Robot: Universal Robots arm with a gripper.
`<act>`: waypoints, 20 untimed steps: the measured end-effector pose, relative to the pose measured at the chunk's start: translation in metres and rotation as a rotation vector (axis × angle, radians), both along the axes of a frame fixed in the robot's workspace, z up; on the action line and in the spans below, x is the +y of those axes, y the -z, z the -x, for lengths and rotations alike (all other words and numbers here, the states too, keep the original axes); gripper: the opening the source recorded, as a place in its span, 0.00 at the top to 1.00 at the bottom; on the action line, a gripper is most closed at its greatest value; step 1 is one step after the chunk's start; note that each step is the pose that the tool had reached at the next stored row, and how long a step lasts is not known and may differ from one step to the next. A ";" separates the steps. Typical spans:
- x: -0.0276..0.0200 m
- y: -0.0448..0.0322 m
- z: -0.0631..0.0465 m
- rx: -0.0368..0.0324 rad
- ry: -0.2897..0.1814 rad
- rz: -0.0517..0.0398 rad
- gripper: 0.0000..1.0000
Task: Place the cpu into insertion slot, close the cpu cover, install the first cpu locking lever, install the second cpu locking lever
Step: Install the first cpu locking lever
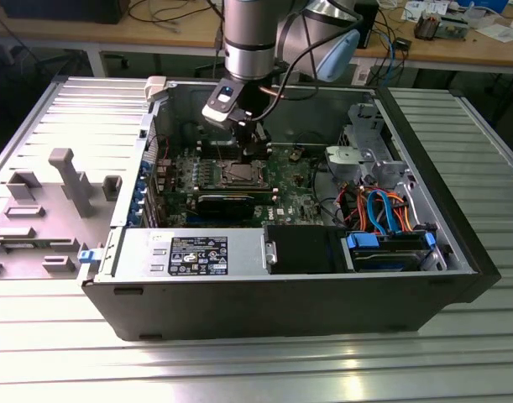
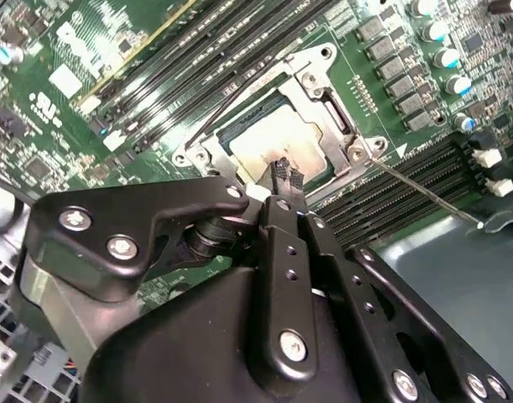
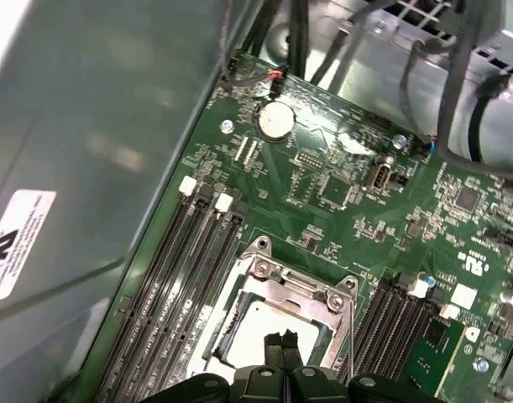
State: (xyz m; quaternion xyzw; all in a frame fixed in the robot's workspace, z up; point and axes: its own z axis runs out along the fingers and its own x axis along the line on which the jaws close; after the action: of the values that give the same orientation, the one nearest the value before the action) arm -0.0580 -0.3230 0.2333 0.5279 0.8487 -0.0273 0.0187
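Closed pincer poised over the chip seated in its socket

The pincer (image 2: 283, 172) has its two fingertips pressed together with nothing between them. In both wrist views they sit over one edge of the pale chip (image 3: 258, 323), though I cannot tell whether they touch it. The chip lies flat in the socket (image 1: 239, 175), and the silver cover frame (image 2: 323, 92) lies down around it, so the chip's face shows through the square window. In the second wrist view a thin wire lever (image 2: 424, 193) sticks out from a corner of the frame across the black memory slots (image 2: 407, 180). More memory slots flank the socket on the green circuit board (image 3: 340, 210). In the exterior view the socket lies toward the far wall of the open computer case (image 1: 281, 294), a little to the exterior view's left of centre.
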 end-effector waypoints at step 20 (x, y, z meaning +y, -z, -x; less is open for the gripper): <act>0.0000 -0.0003 0.000 0.0001 -0.289 0.0002 0.89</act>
State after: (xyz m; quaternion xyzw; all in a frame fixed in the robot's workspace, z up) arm -0.0580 -0.3230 0.2335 0.4003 0.9158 -0.0244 0.0225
